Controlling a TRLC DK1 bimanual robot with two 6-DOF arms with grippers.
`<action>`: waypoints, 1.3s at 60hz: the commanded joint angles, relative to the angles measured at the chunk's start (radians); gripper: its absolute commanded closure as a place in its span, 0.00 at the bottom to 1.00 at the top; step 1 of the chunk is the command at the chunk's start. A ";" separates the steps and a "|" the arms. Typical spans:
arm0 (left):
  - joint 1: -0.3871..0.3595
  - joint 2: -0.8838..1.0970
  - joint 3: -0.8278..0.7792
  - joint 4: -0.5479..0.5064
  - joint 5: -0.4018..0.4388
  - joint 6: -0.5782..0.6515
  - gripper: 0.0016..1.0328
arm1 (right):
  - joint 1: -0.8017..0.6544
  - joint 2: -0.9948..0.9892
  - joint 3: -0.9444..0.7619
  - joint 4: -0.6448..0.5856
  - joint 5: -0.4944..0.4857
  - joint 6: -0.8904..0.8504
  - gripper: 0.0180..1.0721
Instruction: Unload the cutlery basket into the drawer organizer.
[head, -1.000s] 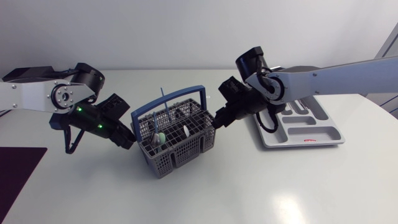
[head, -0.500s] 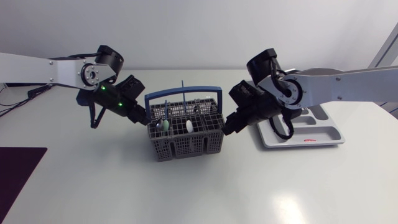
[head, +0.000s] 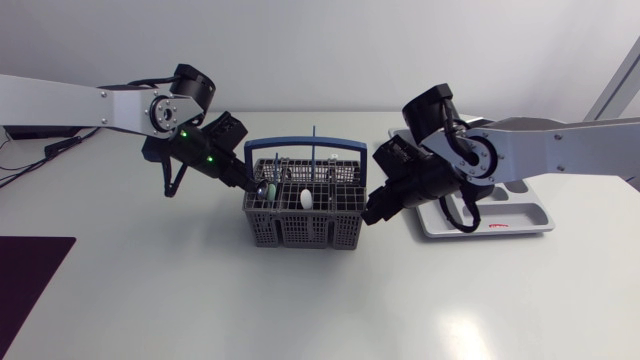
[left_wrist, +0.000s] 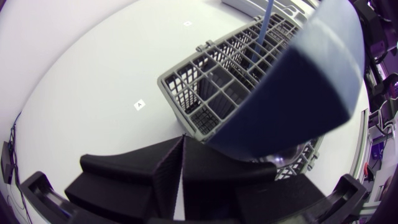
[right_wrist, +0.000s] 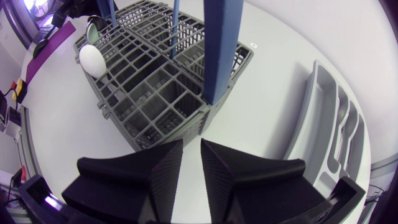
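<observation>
The grey cutlery basket (head: 300, 222) with a blue handle (head: 305, 146) stands at mid-table. A white spoon (head: 305, 199), a green utensil (head: 263, 190) and a thin blue utensil (head: 314, 152) stick up in it. My left gripper (head: 250, 187) is nearly shut against the basket's left end; in the left wrist view its fingers (left_wrist: 155, 180) have no rim between them. At the other end my right gripper (head: 372, 208) rests slightly open against the basket; the right wrist view shows only bare tabletop between its fingers (right_wrist: 163, 169). The grey drawer organizer (head: 520, 222) lies right of the basket.
A dark purple mat (head: 30, 275) lies at the table's front left edge. My right arm (head: 540, 145) reaches over the organizer's back part. Bare white tabletop (head: 320, 300) spreads in front of the basket.
Both arms, each pressing on an end, have swung the basket from a skewed pose to square with the table and pushed it right and toward the back.
</observation>
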 joint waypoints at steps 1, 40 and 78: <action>-0.027 -0.025 -0.066 -0.013 0.053 -0.002 0.79 | 0.001 0.022 0.026 0.037 -0.026 0.019 0.73; 0.001 -0.203 -0.201 -0.013 0.053 0.016 0.76 | -0.029 -0.024 -0.031 0.064 0.040 0.008 0.59; 0.059 -0.496 -0.259 -0.096 0.122 0.136 0.13 | -0.101 -0.248 -0.151 0.044 0.046 -0.076 0.07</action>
